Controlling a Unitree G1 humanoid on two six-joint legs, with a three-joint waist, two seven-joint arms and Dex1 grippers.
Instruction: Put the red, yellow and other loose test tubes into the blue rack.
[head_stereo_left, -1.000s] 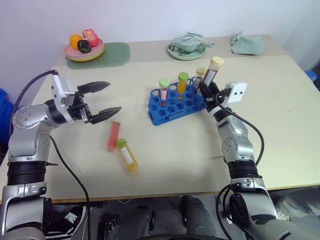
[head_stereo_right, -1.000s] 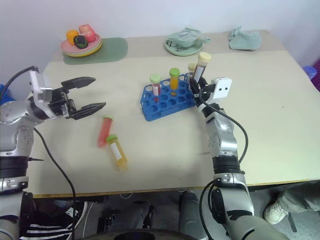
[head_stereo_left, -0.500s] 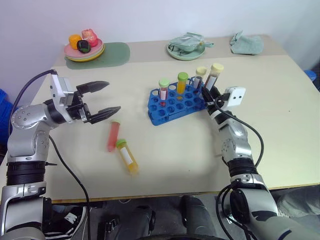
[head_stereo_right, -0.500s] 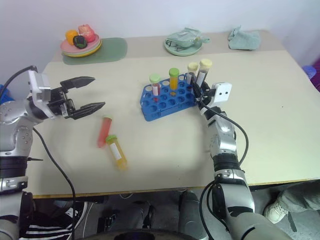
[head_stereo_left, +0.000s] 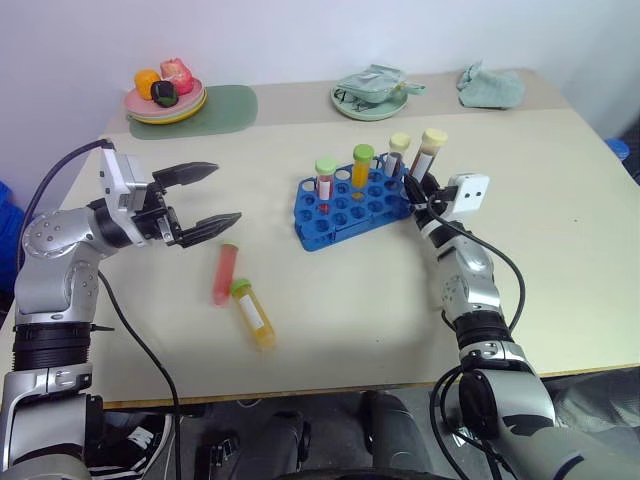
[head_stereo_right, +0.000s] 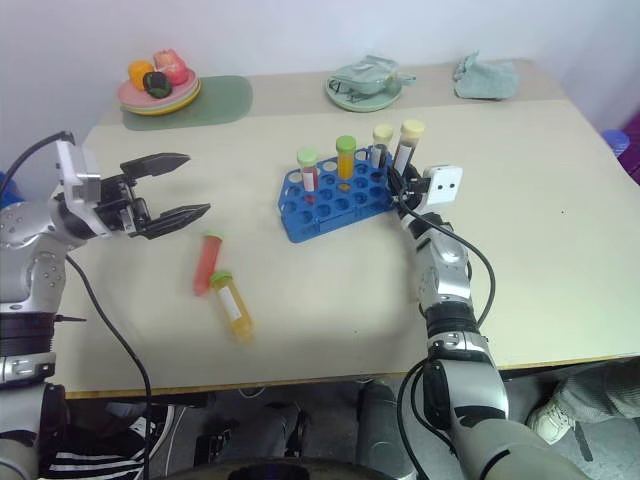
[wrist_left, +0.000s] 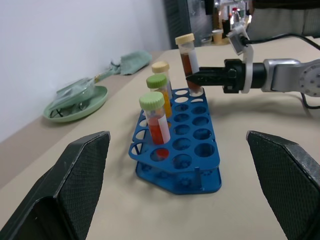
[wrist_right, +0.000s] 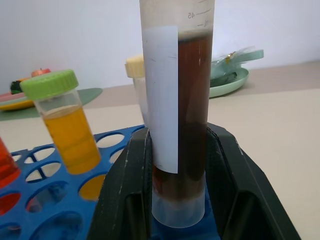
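Blue rack (head_stereo_left: 352, 205) holds three tubes; right gripper (head_stereo_left: 418, 187) clamps the brown tube (head_stereo_left: 427, 156), left gripper (head_stereo_left: 208, 196) agape.

The brown tube (wrist_right: 180, 100) bears "45" (a graduation mark).

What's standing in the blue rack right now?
Three upright tubes in the blue rack: a red one, an orange one, and a cream-capped one; the brown tube is gripped by the right gripper. Hole bottoms are hidden.

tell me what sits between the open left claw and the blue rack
Nothing: bare tabletop separates the left claw from the blue rack in the left eye view.
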